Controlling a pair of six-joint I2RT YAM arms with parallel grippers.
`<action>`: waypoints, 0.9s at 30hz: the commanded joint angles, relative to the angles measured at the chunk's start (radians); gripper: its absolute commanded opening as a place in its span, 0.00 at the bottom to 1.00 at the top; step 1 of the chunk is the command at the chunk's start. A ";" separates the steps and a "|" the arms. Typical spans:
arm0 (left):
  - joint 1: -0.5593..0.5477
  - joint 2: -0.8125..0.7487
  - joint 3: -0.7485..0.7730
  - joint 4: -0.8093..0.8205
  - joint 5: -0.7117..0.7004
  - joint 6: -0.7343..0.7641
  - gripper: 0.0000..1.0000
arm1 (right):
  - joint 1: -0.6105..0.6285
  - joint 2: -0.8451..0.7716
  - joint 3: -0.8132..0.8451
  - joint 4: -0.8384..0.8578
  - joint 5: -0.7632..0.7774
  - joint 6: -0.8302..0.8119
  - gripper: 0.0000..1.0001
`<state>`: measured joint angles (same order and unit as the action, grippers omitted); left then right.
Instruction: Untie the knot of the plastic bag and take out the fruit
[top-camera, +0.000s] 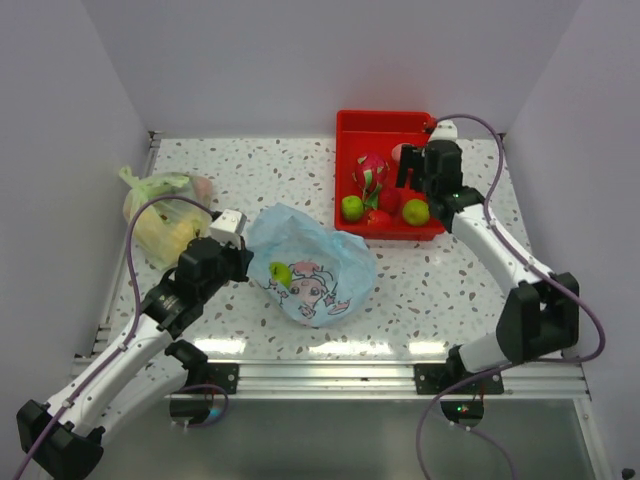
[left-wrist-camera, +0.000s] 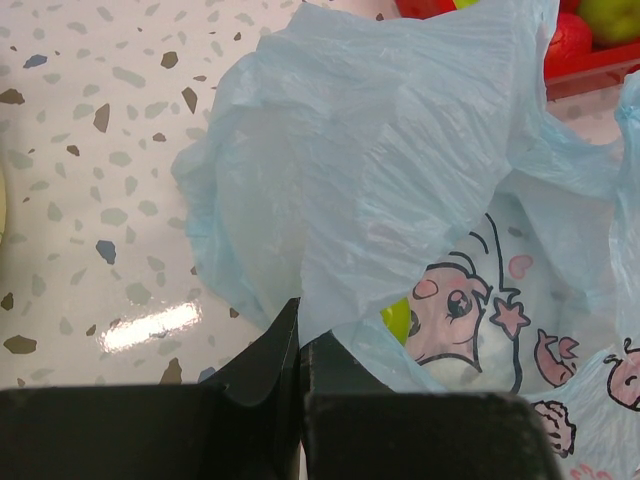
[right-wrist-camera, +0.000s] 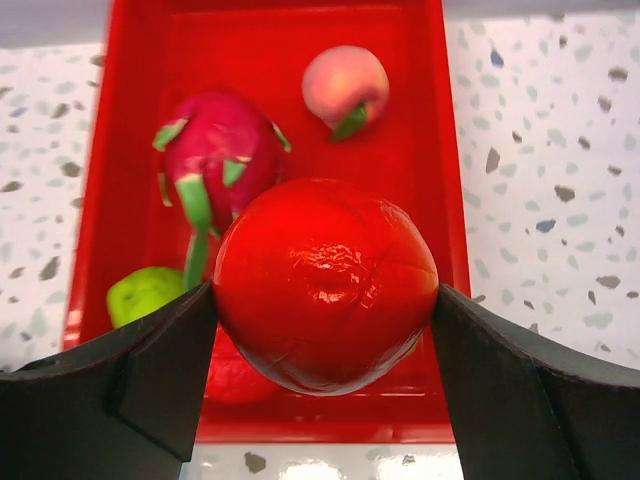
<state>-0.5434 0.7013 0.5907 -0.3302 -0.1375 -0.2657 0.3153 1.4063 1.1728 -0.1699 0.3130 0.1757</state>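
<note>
The light blue plastic bag with the cartoon girl's face lies crumpled mid-table, its mouth loose toward the left. No knot is in view. My left gripper is shut on the edge of the plastic bag. A green fruit shows inside it. Over the red tray, my right gripper is shut on a round red fruit. In the tray lie a dragon fruit, a peach and a green fruit.
A knotted yellow-green bag with yellow fruit inside sits at the left edge of the table, close to my left arm. White walls close in the table at the back and both sides. A metal rail runs along the near edge.
</note>
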 joint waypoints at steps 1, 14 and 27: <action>0.008 -0.011 -0.003 0.045 -0.004 0.019 0.00 | -0.076 0.118 0.072 0.078 -0.049 0.073 0.79; 0.008 -0.013 -0.003 0.046 0.004 0.023 0.00 | -0.127 0.343 0.289 -0.011 -0.120 0.081 0.99; 0.008 -0.011 -0.002 0.046 0.006 0.025 0.00 | 0.105 0.010 0.134 -0.054 -0.406 0.090 0.96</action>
<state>-0.5426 0.6998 0.5907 -0.3302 -0.1368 -0.2653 0.3363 1.5013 1.3418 -0.2199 -0.0044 0.2619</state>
